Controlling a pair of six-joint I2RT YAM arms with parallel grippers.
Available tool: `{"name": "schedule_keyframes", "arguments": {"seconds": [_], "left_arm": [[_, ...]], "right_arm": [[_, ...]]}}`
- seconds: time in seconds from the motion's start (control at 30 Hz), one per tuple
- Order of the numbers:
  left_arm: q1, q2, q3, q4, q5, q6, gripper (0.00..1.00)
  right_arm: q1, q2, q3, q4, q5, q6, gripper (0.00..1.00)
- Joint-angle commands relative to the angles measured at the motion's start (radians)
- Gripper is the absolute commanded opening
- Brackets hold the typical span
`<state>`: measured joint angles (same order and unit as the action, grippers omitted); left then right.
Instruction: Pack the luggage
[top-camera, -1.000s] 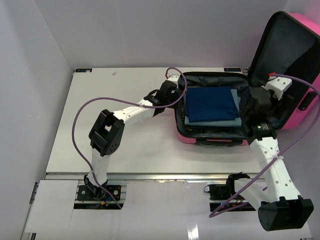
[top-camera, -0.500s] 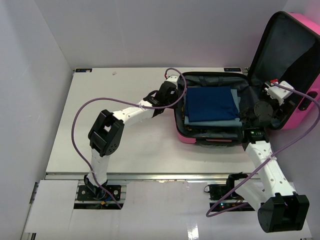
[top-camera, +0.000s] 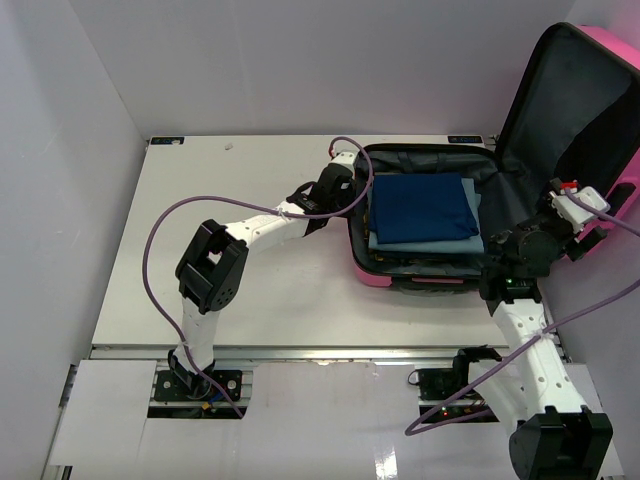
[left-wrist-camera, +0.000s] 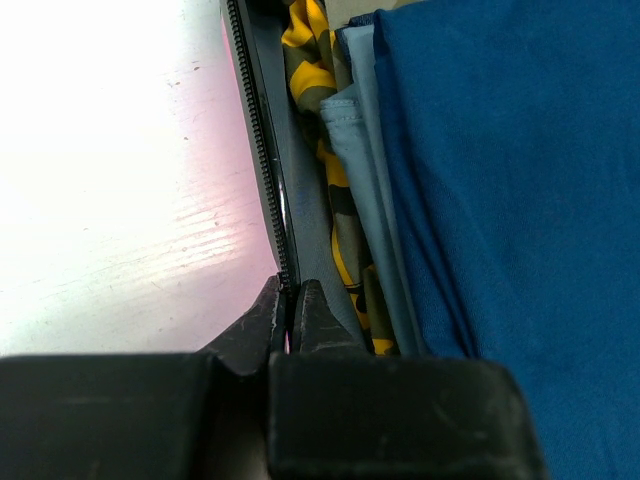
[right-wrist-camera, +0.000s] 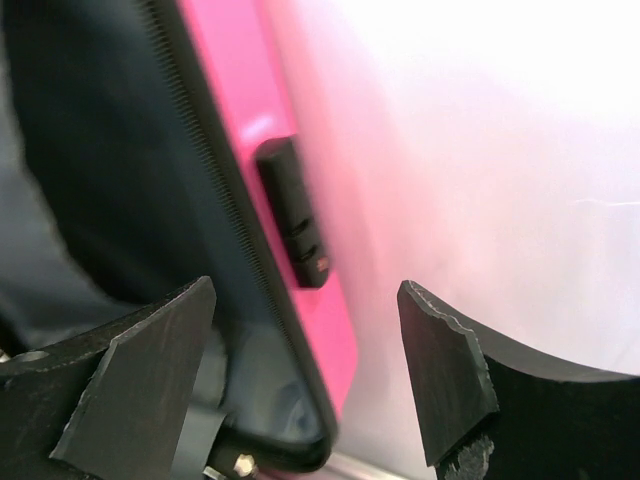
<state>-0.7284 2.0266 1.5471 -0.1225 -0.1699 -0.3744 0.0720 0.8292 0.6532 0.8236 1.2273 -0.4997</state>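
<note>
Pink luggage lid (top-camera: 575, 110) could slip from the wide right claw (right-wrist-camera: 305, 290) and slam onto the left claw (left-wrist-camera: 292, 292) pinching the rim (left-wrist-camera: 256, 150).

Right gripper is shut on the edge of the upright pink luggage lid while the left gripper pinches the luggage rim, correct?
No: the right gripper is open, its jaws apart with the luggage lid edge showing between them, as the right wrist view shows. The left gripper does pinch the luggage rim.
</note>
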Motion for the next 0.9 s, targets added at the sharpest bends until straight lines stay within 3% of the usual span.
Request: {"name": "schedule_keyframes", "arguments": {"seconds": [0.0,0.37,0.73,0.87], "left_arm": [[0.026,-0.023,-0.006,-0.036,0.008,0.072,0.0],[0.026,-0.038,0.01,-0.042,0.011,0.069,0.0],[0.027,-0.058,0.005,-0.043,0.01,0.071,0.0],[0.026,-0.06,0.002,-0.043,0.006,0.071,0.0]], "right_arm": [[-0.027,0.021,-0.021,0.063,-0.036,0.053,0.8],[-0.059,0.073,-0.04,0.016,-0.114,0.182,0.81],[-0.156,0.226,0.003,0.098,-0.1,0.143,0.8],[-0.165,0.252,0.002,0.118,-0.109,0.144,0.73]]}}
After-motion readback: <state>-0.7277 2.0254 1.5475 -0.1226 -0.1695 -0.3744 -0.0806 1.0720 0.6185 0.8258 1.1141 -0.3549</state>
